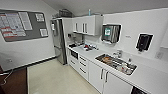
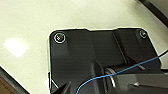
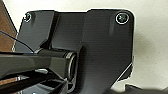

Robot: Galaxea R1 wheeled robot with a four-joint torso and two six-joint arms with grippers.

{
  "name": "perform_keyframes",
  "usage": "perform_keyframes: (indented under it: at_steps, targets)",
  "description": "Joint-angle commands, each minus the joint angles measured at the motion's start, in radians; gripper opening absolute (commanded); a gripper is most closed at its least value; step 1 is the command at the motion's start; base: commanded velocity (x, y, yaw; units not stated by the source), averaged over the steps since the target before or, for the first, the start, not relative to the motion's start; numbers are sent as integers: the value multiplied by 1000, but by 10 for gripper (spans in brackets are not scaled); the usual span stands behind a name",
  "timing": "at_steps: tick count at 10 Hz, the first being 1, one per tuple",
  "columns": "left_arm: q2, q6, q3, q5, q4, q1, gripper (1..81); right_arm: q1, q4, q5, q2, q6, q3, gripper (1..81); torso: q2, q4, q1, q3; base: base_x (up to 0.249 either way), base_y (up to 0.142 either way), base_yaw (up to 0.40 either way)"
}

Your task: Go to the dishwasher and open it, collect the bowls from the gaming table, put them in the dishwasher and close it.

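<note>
I face a kitchenette with a white counter (image 1: 147, 80) running along the right wall. A dark panel (image 1: 137, 90) sits under the counter at the lower right edge; I cannot tell whether it is the dishwasher. The bowls and the gaming table are out of view. Both wrist views look down past the robot's dark plate at pale floor (image 2: 30, 22), and the fingers cannot be made out.
A steel fridge (image 1: 58, 41) stands at the far end. White cabinet doors (image 1: 100, 75) and drawers (image 1: 82, 65) line the right side, with a black-fronted microwave (image 1: 74, 54) and a sink (image 1: 116, 63) holding crockery. A wooden table (image 1: 13, 82) is at lower left. Pale floor (image 1: 55, 80) lies between.
</note>
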Motion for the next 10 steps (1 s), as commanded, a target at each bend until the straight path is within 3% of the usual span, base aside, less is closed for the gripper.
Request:
perform_keyframes:
  at_steps: [1,10]
  targets:
    - [-7,3,-7,42,9,-56,811,50,12,-49,-4,-3,0,811,0,0,0,0,0,0,361]
    - [-2,3,-7,44,12,-55,811,55,9,-49,1,-5,7,811,0,0,0,0,0,0,361]
